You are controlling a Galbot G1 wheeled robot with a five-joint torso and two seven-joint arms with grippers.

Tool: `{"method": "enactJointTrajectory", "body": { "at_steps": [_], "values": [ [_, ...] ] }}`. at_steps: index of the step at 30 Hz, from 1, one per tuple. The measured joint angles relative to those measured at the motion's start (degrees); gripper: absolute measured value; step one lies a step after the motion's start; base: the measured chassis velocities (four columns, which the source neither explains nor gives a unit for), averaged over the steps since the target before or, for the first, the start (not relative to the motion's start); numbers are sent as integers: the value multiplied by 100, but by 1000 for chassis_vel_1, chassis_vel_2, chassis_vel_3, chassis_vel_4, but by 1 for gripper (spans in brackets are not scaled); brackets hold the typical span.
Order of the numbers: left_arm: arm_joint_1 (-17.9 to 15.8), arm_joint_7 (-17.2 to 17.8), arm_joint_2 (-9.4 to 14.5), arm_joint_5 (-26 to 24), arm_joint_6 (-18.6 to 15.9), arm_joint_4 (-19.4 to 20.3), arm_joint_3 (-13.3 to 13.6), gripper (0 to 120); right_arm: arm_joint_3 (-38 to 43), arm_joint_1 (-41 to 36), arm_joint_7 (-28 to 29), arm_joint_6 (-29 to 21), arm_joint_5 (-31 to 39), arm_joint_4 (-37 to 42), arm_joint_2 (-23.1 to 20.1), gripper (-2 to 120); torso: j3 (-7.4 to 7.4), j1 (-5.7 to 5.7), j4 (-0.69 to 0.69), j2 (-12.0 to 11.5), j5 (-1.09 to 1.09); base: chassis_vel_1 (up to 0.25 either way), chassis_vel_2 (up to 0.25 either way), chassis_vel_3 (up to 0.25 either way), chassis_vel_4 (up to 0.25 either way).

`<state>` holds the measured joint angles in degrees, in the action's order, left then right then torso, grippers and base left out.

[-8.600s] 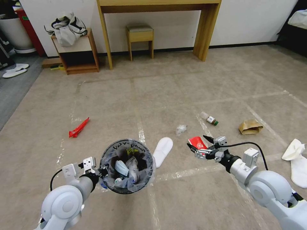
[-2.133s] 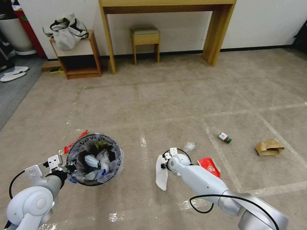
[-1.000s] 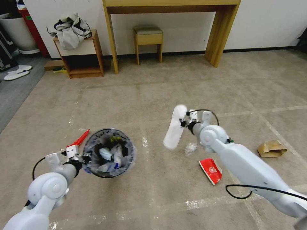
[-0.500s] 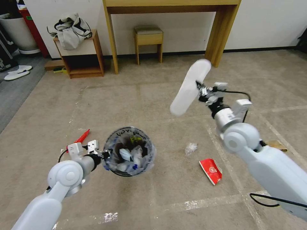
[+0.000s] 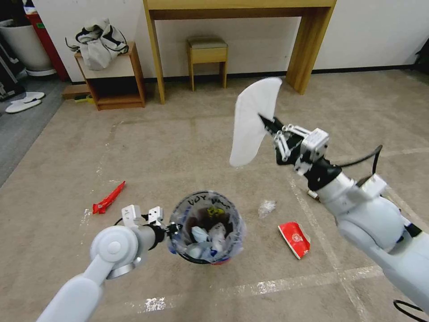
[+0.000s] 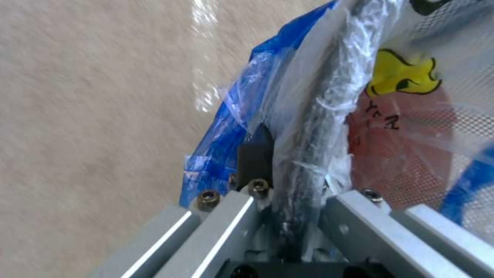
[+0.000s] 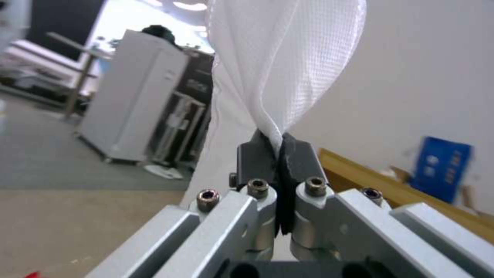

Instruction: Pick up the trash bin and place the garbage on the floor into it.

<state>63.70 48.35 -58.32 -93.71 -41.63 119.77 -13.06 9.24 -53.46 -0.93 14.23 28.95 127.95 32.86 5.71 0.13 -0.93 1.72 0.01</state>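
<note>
The trash bin (image 5: 206, 229), a small bag-lined bucket with litter in it, hangs above the beige floor (image 5: 187, 147). My left gripper (image 5: 172, 229) is shut on its near-left rim. The left wrist view shows the gripper (image 6: 280, 154) clamped over the bagged rim (image 6: 314, 127), with the beige floor behind. My right gripper (image 5: 264, 120) is raised up and to the right of the bin, shut on a white slipper (image 5: 252, 120) that hangs broadside. Its pads pinch the slipper (image 7: 280, 58) in the right wrist view (image 7: 278, 148). On the floor lie a red wrapper (image 5: 107, 199), crumpled tissue (image 5: 267, 208) and a red packet (image 5: 295, 239).
A wooden desk (image 5: 308, 49) and a stool (image 5: 206, 49) stand against the far wall. A low shelf (image 5: 111, 85) with a bag on it is at the back left, near a white planter (image 5: 18, 44). White slippers (image 5: 22, 99) lie on grey carpet.
My right gripper took the slipper off the floor and lifted it high; in the last half second it swung nearer and the slipper turned broadside. The left arm carried the bin to the right.
</note>
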Motion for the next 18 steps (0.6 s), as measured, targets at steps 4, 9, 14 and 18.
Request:
{"method": "enactJointTrajectory", "body": {
  "at_steps": [4, 9, 14, 18],
  "values": [
    [-31, 183, -72, -200, 26, 144, 149, 0, -167, -47, -268, 125, -250, 3, 6, 0, 0, 0, -3, 0, -2, 0, 0, 0, 0],
    [115, 307, -97, -318, 63, 312, 103, 0, -514, -46, -583, 358, -742, -219, 192, 0, 0, 0, 0, 0, -1, 0, 0, 0, 0],
    [201, 495, -94, -627, 63, 488, 42, 0, -712, -44, -864, 687, -1444, -521, 402, 0, 1, 0, -1, 0, -1, 0, 0, 0, 0],
    [288, 685, -96, -909, 58, 644, -92, 0, -929, -40, -939, 816, -1769, -706, 573, 0, 0, 0, -2, 0, -2, 0, 0, 0, 0]
  ]
}}
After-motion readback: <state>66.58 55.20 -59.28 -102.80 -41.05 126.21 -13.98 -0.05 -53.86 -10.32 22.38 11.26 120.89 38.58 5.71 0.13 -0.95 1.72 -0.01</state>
